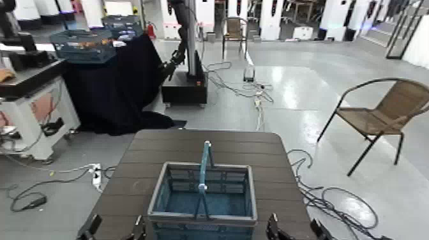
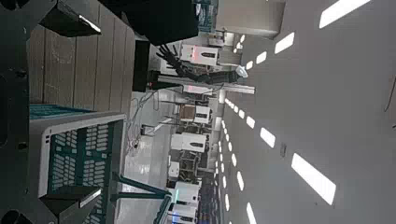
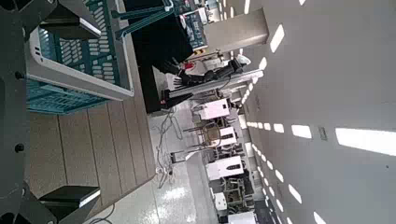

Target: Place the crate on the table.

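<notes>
One empty crate (image 1: pixel 203 195) on table (image 1: pixel 159 153), left gripper (image 1: pixel 115 228) and right gripper (image 1: pixel 295 230) fingers spread, flanking it.

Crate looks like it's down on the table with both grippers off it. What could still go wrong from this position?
1. The crate sits at the near end of the table, so a nudge toward the robot might push it off the edge.
2. The left gripper and right gripper are open close beside the crate's corners; a careless retreat could clip its rim.
3. The upright handle stands tall and could snag an arm crossing above.
</notes>
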`<action>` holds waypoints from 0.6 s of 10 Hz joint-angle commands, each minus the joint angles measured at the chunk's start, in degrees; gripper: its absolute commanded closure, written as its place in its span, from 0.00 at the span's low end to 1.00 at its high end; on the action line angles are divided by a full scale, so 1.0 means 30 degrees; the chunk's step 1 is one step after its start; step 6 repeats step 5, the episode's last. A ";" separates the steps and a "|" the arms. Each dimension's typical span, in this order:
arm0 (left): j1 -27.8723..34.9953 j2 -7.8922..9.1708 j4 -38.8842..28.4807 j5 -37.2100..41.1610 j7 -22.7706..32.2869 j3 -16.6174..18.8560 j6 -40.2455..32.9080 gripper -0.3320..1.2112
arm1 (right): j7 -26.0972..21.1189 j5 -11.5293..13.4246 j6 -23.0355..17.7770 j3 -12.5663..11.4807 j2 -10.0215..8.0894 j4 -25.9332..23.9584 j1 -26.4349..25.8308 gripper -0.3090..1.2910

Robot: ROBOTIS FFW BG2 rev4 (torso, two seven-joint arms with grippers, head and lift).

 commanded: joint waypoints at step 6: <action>-0.0219 0.0030 0.0193 0.0004 -0.0003 -0.0003 -0.0022 0.28 | 0.0028 0.0498 0.0844 -0.0092 -0.0121 -0.0527 0.0100 0.27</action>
